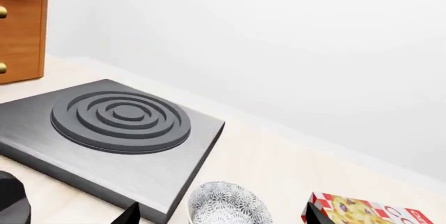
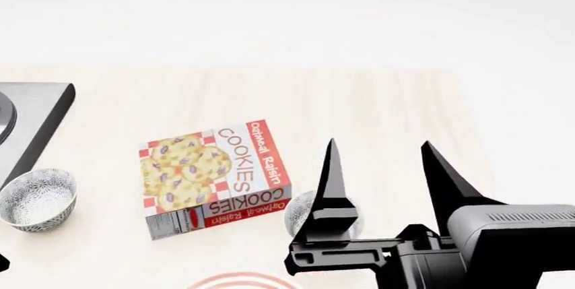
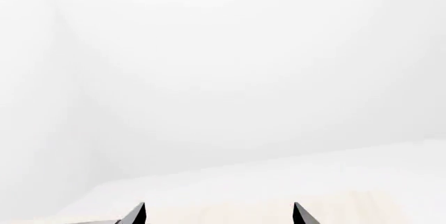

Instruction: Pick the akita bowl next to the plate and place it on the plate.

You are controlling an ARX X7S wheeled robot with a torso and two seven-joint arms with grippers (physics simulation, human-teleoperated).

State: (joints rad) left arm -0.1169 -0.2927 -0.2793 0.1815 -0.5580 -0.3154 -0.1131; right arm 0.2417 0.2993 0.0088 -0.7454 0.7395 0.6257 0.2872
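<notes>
Since the small grey-speckled akita bowl (image 2: 303, 213) beside the red-ringed white plate (image 2: 241, 280) sits just behind the right gripper (image 2: 388, 162) (fingers spread, empty), that arm is nearer — it must drop.

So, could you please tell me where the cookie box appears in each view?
Head view: cookie box lies flat left of centre, between the two speckled bowls.
Left wrist view: only its corner shows at the bottom right edge.
Right wrist view: not in it.
Shared landmark: the bowl beside the stove, also seen in the left wrist view.
</notes>
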